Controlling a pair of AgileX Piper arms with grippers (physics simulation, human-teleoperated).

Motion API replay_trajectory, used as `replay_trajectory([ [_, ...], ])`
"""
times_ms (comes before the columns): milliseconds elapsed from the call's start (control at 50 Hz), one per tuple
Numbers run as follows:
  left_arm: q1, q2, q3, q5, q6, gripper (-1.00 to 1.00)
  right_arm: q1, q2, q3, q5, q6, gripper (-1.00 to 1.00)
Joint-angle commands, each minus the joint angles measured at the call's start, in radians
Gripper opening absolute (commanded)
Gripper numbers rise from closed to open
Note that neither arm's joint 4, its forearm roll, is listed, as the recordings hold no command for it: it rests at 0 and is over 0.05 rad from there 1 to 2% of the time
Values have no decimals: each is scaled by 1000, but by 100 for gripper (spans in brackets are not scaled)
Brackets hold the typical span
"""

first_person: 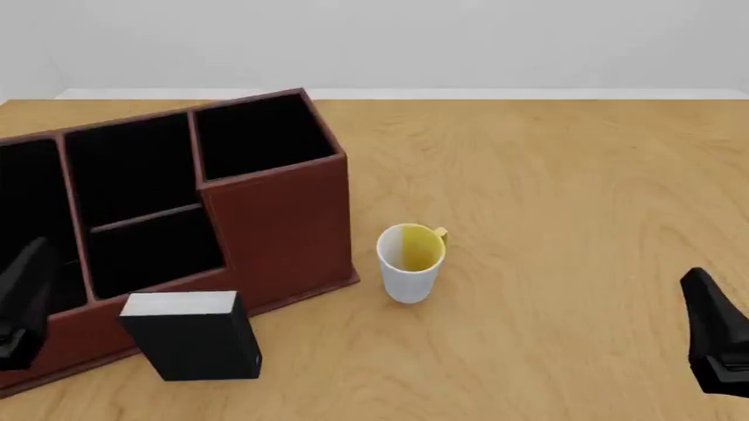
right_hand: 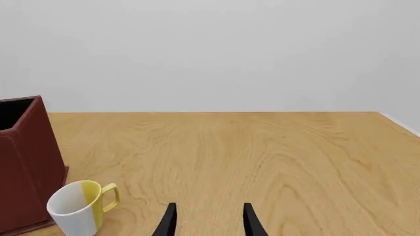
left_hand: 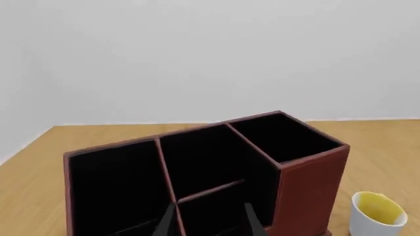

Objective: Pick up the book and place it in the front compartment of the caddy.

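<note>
Black book (first_person: 193,338), one; one caddy (first_person: 281,215); one mug (first_person: 410,261).

The caddy (first_person: 275,210) runs off the front view's left edge.

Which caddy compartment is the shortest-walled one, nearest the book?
The low front compartment of the caddy, below the middle rear slot. Its stepped-down wall sits right behind the standing book; the others are taller.

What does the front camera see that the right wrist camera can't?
Only the front view shows the book standing upright on the table in front of the caddy, and the caddy's open compartments. Only the right wrist view shows the right tool with its fingers apart. Both show the white and yellow mug, the caddy's side wall and the wooden table.
</note>
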State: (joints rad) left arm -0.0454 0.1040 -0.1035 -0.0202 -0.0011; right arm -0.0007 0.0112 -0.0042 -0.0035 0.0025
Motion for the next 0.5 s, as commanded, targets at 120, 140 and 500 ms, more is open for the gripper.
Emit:
replay_trajectory([
  [120,-152,246,-240,9,48,100,0,5,0,-3,1,100],
  [140,-176,277,-268,28,-1,100,0,5,0,-4,1,100],
  [500,-457,515,-624,415,279,100,0,4,-1,-3,-1,100],
])
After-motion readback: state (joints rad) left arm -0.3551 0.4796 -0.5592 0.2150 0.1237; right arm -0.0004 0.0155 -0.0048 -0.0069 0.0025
